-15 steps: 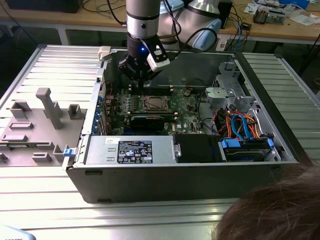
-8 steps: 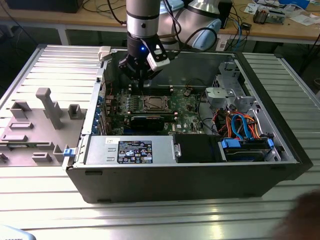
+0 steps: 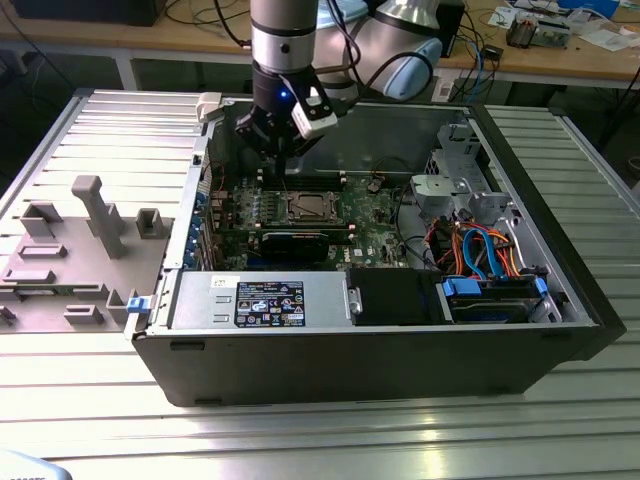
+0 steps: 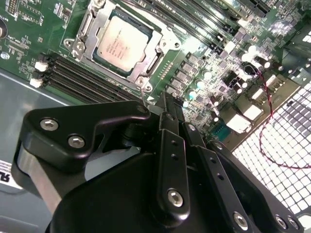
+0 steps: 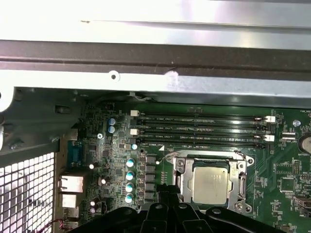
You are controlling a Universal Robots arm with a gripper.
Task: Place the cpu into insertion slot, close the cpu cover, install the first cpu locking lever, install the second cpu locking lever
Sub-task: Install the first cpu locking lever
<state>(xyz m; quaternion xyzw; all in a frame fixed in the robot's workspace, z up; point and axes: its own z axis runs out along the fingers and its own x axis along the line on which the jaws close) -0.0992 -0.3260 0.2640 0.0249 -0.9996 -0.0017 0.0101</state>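
Observation:
The cpu (image 3: 305, 207) (image 4: 124, 42) (image 5: 210, 183), a small silvery square chip, lies flat in the insertion slot (image 5: 245, 160) on the green board. The cpu cover (image 4: 86, 29) (image 5: 181, 175), a thin metal frame, lies down around the chip, whose top shows through the cut-out. My gripper (image 3: 283, 165) (image 4: 167, 104) (image 5: 169, 190) hangs above the board just off the slot's corner, towards the case's rear wall. Its black fingers (image 4: 171, 160) sit together, shut on nothing, and touch neither chip nor cover.
The open computer case (image 3: 560, 330) surrounds the board. Long black memory slots (image 5: 204, 128) run beside the socket. A power supply (image 3: 260, 300) and drive cage with blue cables (image 3: 490, 270) fill the front. A grey fixture tray (image 3: 80, 240) lies at the exterior view's left.

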